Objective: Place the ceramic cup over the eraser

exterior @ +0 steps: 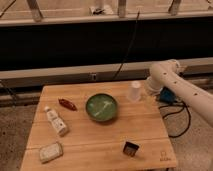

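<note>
Gripper point(147, 91) is at the far right of the table point(95, 142), and I cannot tell if it is open or closed. The eraser point(131, 148) lies near the front edge. Behind it is the green bowl point(101, 107), and farther back the ceramic cup point(135, 91) stands just beside the gripper.

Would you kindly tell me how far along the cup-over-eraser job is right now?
Done: nothing yet. The ceramic cup stands near the far edge of the table, well apart from the eraser near the front edge. In hand: the gripper sits close beside the cup; nothing is grasped. Left: gripping the cup, carrying it forward and lowering it over the eraser.
</note>
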